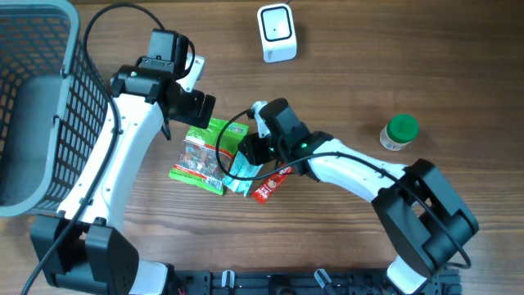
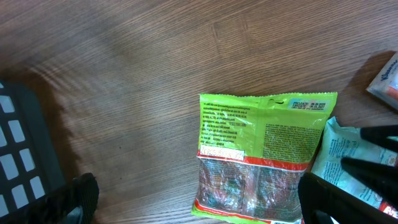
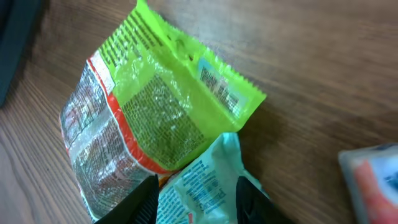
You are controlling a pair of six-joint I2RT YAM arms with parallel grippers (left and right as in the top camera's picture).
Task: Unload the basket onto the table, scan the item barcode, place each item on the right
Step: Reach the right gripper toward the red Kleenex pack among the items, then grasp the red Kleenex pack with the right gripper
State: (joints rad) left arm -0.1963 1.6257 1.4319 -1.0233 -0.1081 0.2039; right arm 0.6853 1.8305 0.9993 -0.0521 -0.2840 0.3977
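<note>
right wrist: right gripper (image 3: 200, 202) straddles teal packet (image 3: 199, 183), cannot tell if clamped; could snag overlapping green snack bag (image 3: 155, 112). left gripper (image 2: 205, 199) wide open.

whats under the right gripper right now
A pale teal packet lies between the fingers of the right gripper, its corner meeting the green snack bag. From overhead the arm hides only its upper part, and whether the fingers pinch it can't be told.

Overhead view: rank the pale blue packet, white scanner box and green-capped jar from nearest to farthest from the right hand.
1. Pale blue packet, right at the right hand.
2. White scanner box, top centre.
3. Green-capped jar, far right.
</note>
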